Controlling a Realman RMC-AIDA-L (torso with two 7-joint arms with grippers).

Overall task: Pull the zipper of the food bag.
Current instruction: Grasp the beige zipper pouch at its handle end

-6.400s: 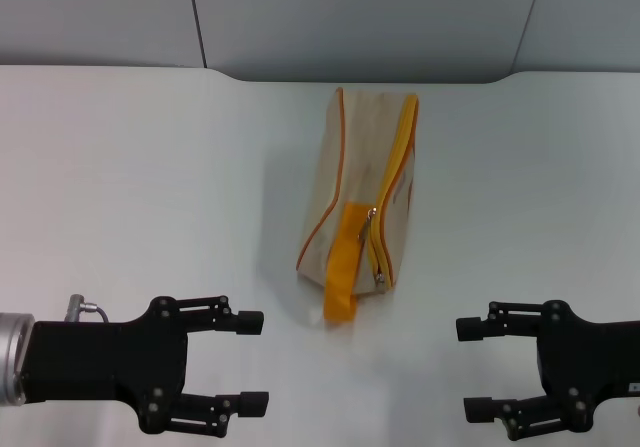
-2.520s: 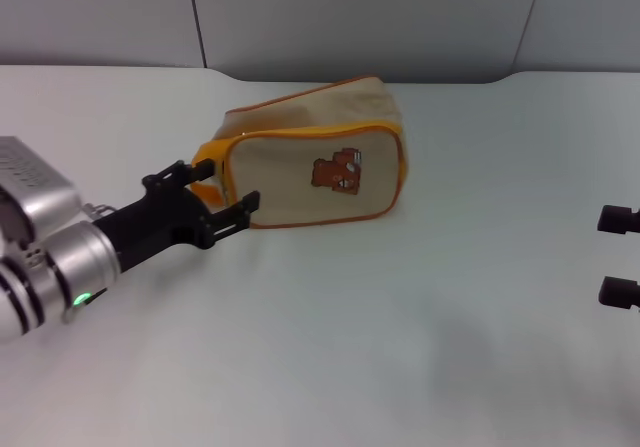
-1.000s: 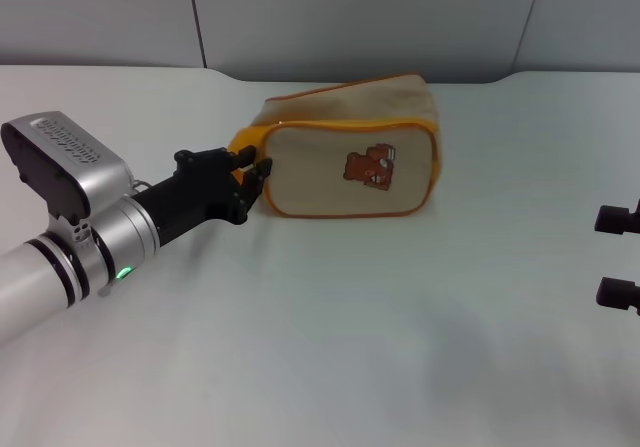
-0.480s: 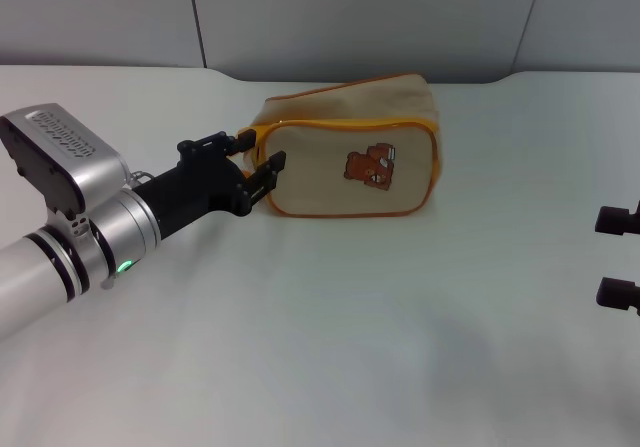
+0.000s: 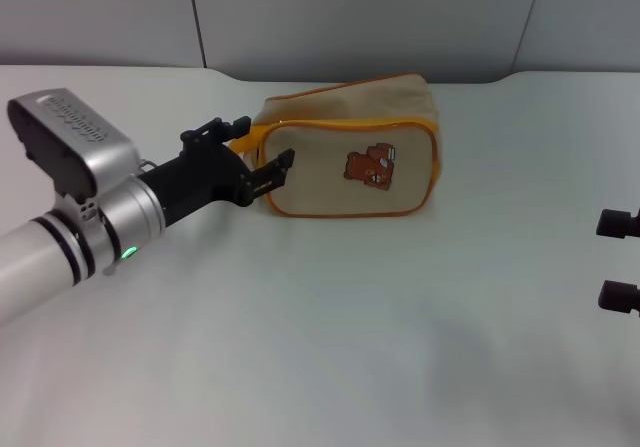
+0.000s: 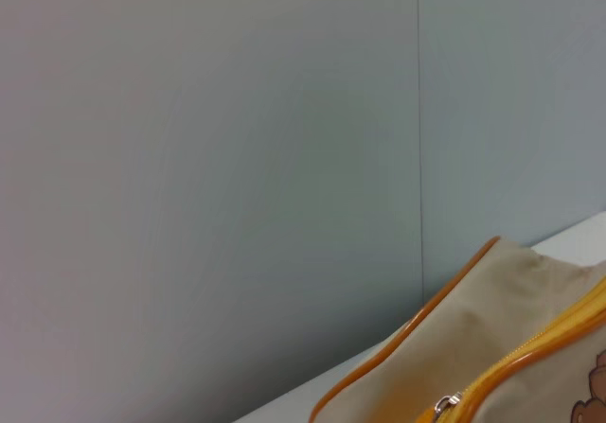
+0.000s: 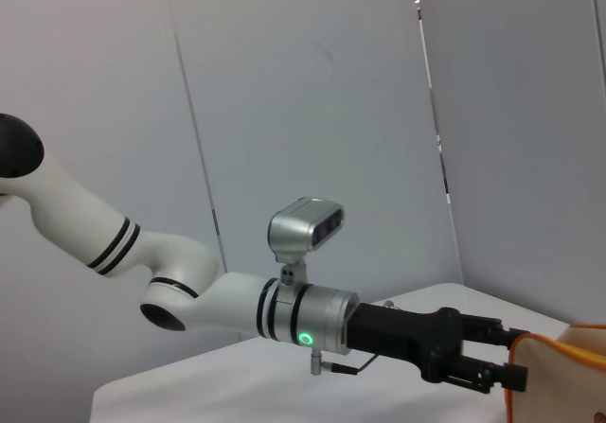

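We see our left gripper (image 5: 262, 152) spread open at the small beige orange-piped fabric food bag (image 5: 345, 149)'s left end; our right gripper (image 5: 618, 259) sits parked, open.

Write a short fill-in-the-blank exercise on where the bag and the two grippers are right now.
1. The food bag shows a small brown ____ picture on its front panel.
2. The left gripper is at the bag's ____ end, fingers open.
3. The right gripper waits at the table's ____ edge, away from the bag.
4. The piping around the bag's panel is ____ in colour.

Missing words: bear; left; right; orange
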